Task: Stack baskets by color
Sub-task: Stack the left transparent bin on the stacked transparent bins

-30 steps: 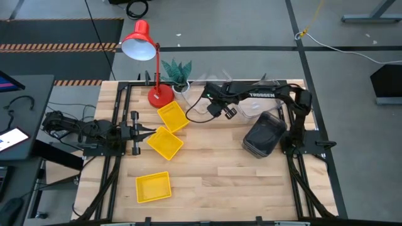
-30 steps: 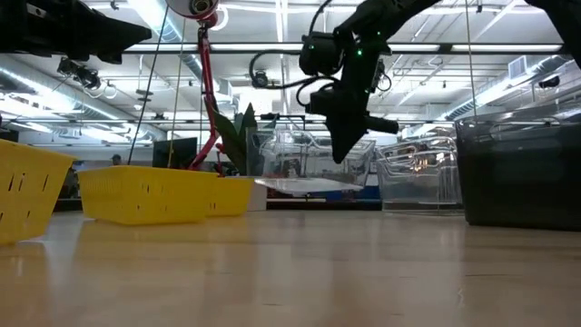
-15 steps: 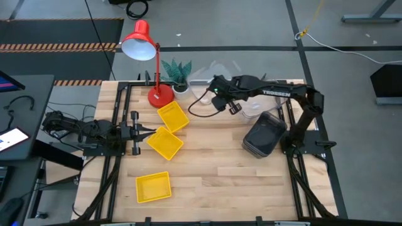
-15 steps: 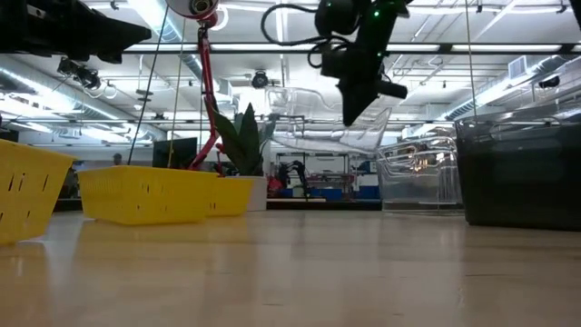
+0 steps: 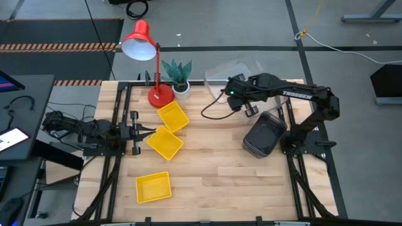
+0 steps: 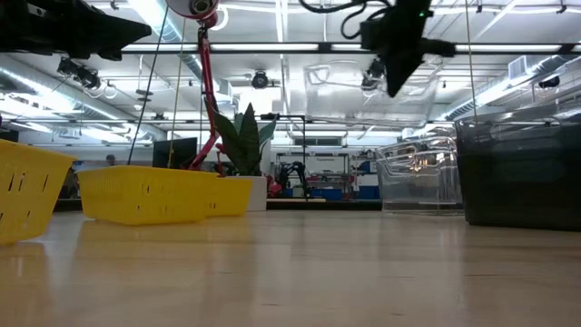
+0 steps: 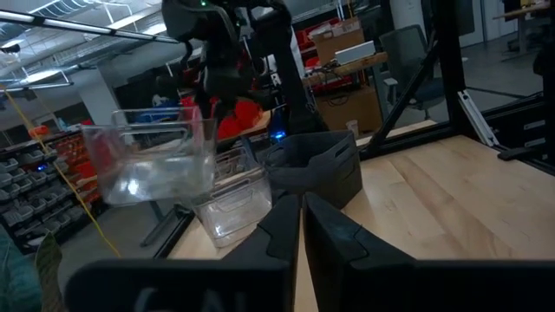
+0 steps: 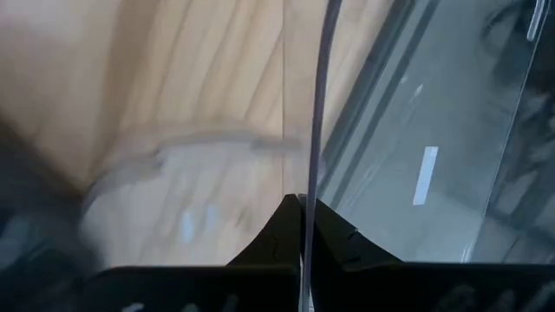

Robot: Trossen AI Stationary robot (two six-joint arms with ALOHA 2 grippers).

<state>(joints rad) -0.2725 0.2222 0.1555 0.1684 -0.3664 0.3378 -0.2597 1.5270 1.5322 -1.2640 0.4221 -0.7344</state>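
Observation:
My right gripper [image 5: 237,95] hangs high over the table's far middle, shut on a clear basket [image 5: 230,71] that shows up in the air in the low view [image 6: 340,82] and in the left wrist view [image 7: 156,160]. Another clear basket [image 7: 230,204] rests on the table beside the dark grey baskets [image 5: 264,134], which stand nested at the right. Three yellow baskets [image 5: 172,117] [image 5: 165,142] [image 5: 153,187] lie bottom-down on the left half. My left gripper [image 5: 147,132] waits level and shut at the left edge, its tips beside the middle yellow basket. My right gripper pinches one thin clear wall [image 8: 305,195] of the basket between its two fingers, seen edge-on in its wrist view. The fingers slant down from above. The basket is lifted clear of the table and hangs tilted. My left gripper: whether its tips touch the yellow basket, I cannot tell.
A red desk lamp [image 5: 142,44] and a small potted plant [image 5: 177,74] stand at the far left edge. The dark arm frames [image 5: 116,125] run along both sides. Bare wood [image 5: 213,169] lies across the near middle.
My right gripper has risen and swung toward the table's right edge, rolling as it went. The clear basket has come up off the table with it and now hangs clear, high above the far edge.

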